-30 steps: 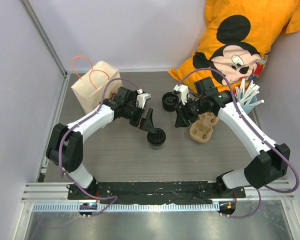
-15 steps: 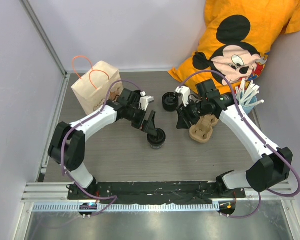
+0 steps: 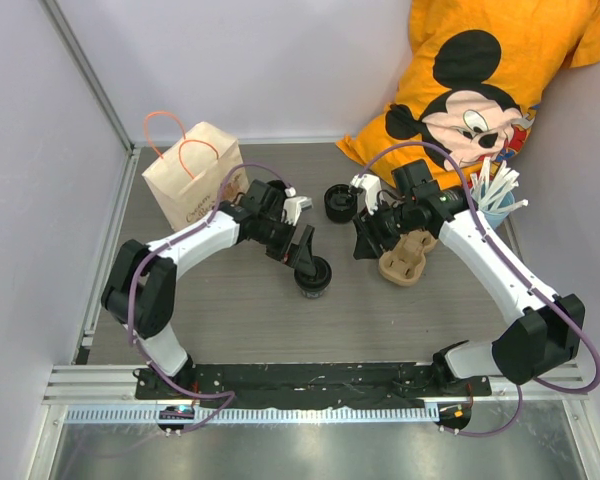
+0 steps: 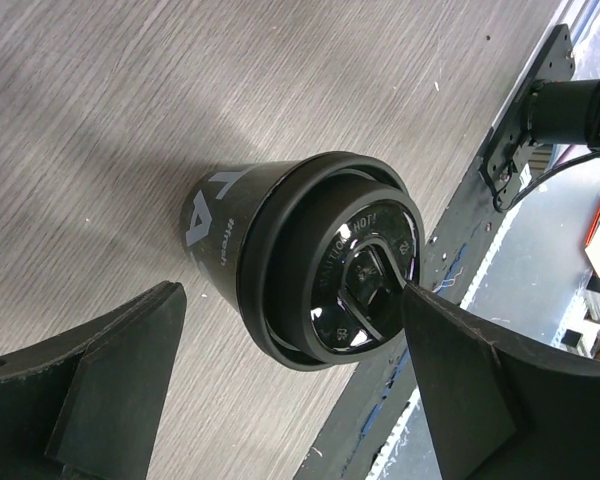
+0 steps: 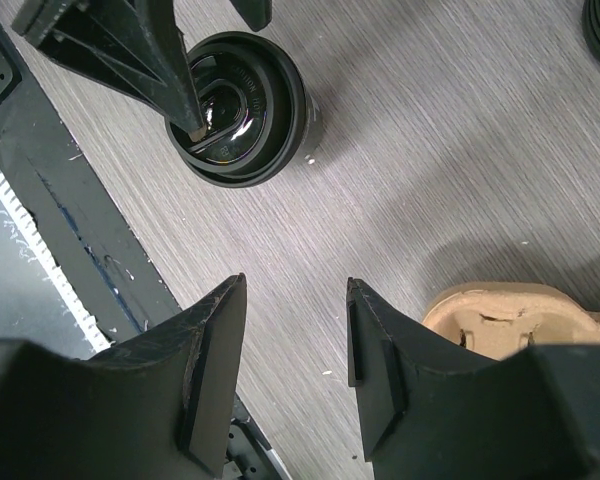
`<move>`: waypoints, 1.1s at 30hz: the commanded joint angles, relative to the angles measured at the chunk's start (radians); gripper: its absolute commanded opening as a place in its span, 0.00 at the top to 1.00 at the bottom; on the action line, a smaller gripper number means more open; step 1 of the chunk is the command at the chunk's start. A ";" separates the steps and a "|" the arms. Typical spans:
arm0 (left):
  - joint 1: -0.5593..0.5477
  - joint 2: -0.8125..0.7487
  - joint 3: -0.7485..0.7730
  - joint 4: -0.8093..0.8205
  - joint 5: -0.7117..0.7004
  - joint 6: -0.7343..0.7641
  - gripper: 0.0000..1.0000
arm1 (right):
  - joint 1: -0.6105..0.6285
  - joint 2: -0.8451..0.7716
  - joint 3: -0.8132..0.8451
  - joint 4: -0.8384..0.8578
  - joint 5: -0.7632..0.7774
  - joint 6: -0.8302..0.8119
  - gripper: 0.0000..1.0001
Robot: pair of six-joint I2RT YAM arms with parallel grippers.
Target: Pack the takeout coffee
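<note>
the black lidded coffee cup (image 3: 313,276) stands upright on the table (image 3: 230,305), near its middle. the left gripper (image 4: 290,298) straddles it, jaws wide, not yet gripping. the right gripper (image 5: 295,290) hangs half spread and empty. the cup is probably light, thin and crushable, so take the wall below the lid, gently.
</note>
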 commanded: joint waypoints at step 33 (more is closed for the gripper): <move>-0.006 0.119 -0.026 0.093 0.052 0.008 0.39 | 0.000 0.000 -0.135 0.094 -0.186 -0.018 0.50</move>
